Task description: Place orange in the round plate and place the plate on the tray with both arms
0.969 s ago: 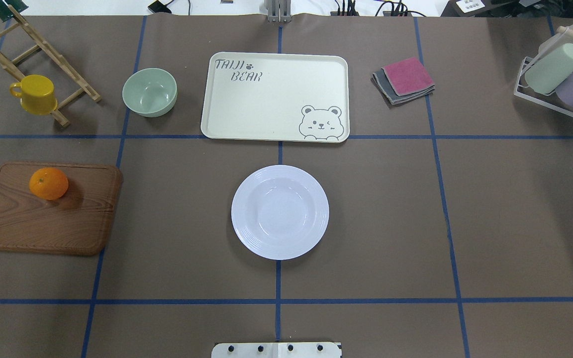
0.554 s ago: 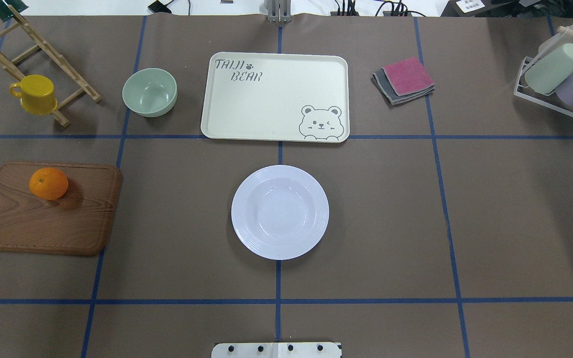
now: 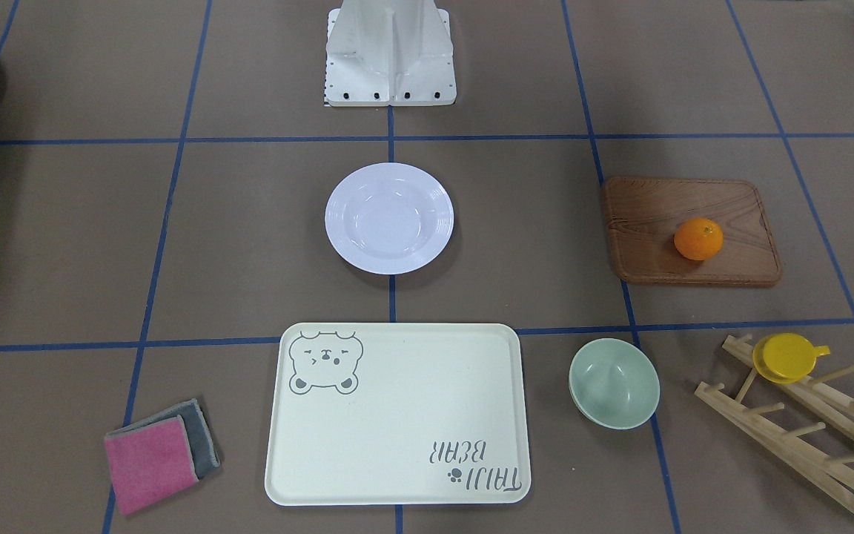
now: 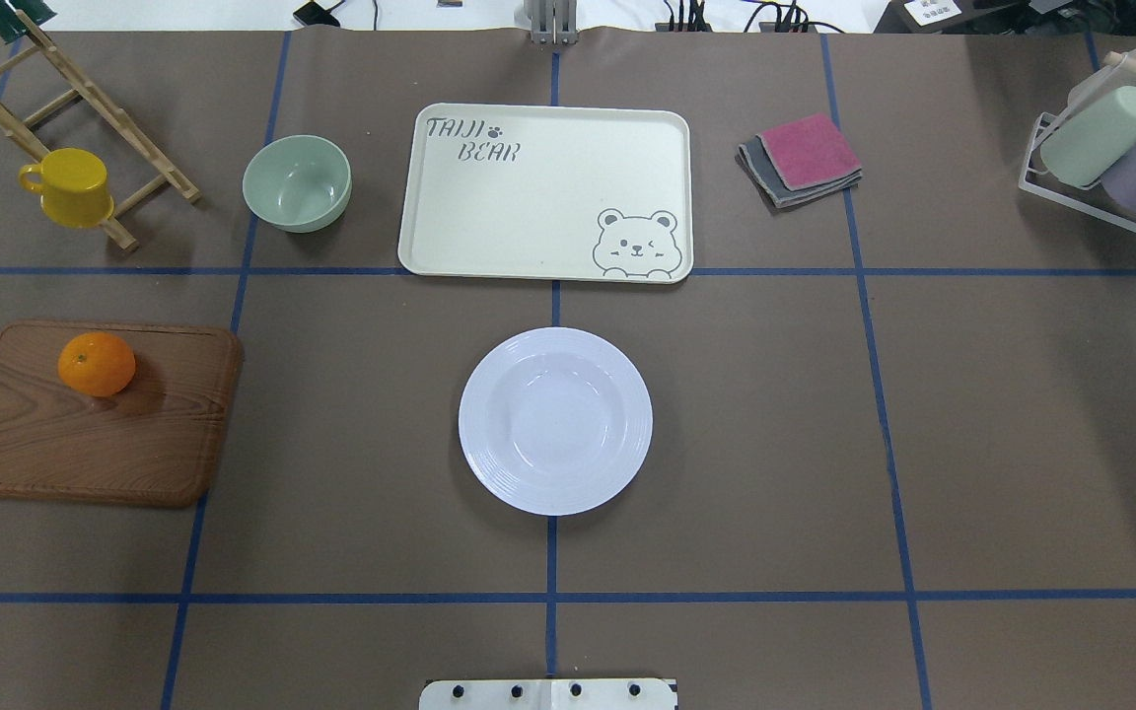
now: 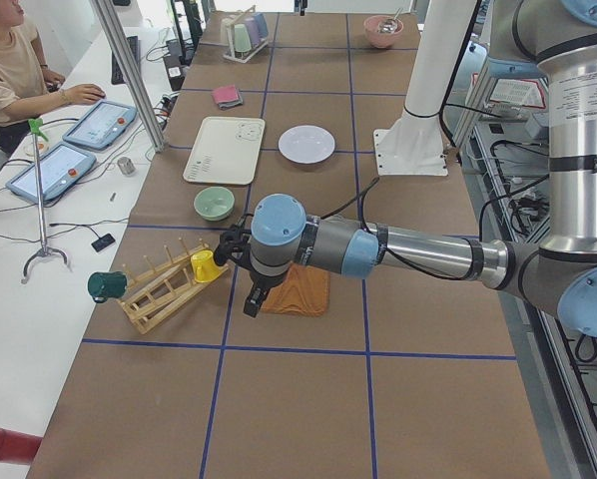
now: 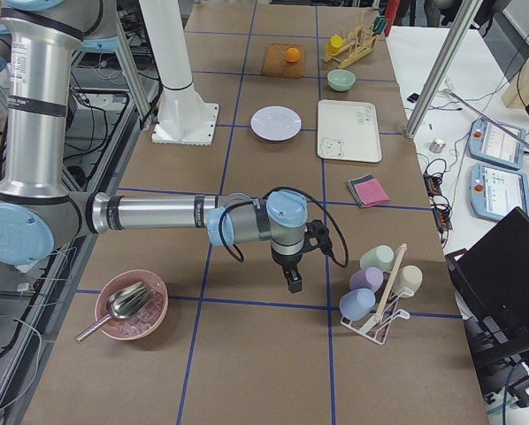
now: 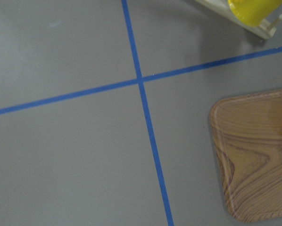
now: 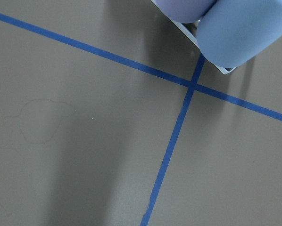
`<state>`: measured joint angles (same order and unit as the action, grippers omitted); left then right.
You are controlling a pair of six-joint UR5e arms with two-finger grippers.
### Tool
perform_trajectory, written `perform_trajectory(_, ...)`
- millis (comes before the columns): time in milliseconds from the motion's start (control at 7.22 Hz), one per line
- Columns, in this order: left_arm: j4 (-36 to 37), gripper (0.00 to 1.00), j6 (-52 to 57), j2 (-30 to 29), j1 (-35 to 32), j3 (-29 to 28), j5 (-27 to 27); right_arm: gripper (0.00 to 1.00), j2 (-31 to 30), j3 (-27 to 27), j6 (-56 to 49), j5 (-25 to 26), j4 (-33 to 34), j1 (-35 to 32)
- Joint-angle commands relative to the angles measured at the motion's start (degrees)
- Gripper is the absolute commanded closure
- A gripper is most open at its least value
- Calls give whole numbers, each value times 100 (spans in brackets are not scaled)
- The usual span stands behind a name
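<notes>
Exterior left view: the left gripper (image 5: 250, 300) hangs above the table near its end, pointing down. It holds nothing that shows. Whether its jaws stand wide or narrow cannot be told from this side view.

The wooden board (image 4: 95, 444) lies just beyond that gripper, toward the table's middle. The left wrist view takes in two rounded corners of it beside a crossing of blue tape. The orange (image 4: 96, 364) rests on the board, at the part farther from the robot, apart from the gripper. The yellow cup (image 4: 68, 185) on its wooden rack (image 4: 139, 163) is near the left gripper. The green bowl (image 4: 296, 182) stands farther along.

Exterior right view: the right gripper (image 6: 294, 280) hangs well above the table at the opposite end, just beside the cup holder (image 6: 379, 305) with its pastel cups. It carries nothing visible, and its jaw opening cannot be told either.

The round plate (image 4: 555, 421) sits bare on the table, well apart from both grippers and between them along the table's length. The tray (image 4: 545, 192) lies beyond the plate on the side away from the robot, not touching it, with nothing on it.
</notes>
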<state>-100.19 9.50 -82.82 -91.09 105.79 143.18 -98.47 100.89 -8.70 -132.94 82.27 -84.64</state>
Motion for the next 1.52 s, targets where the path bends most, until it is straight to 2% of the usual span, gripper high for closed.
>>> perform_trajectory(0, -711, 0, -1239, -102, 885, 63, 193, 0, 4, 1, 0, -56, 0, 0)
perform_trajectory(138, -1261, 0, -2302, -94, 1466, 116, -260, 0, 4, 1, 0, -66, 0, 0)
perform_trajectory(277, -1362, 0, -2721, -94, 2124, 117, -1013, 0, 4, 1, 0, -66, 0, 0)
perform_trajectory(415, -1372, 0, -3135, -181, 2627, 108, -1438, 0, 4, 1, 0, -66, 0, 0)
perform_trajectory(554, -1372, 0, -3391, -225, 2902, 99, -1512, 0, 4, 1, 0, -57, 0, 0)
perform_trajectory(831, -1686, 0, -4128, -278, 3726, 30, -2186, 0, 4, -8, 0, -66, 0, 0)
perform_trajectory(1108, -2117, 0, -4508, -584, 4011, -426, -2303, 0, 4, -8, 0, -57, 0, 0)
perform_trajectory(1385, -2128, 0, -4484, -727, 4073, -673, -2470, 0, 4, -8, 0, -66, 0, 0)
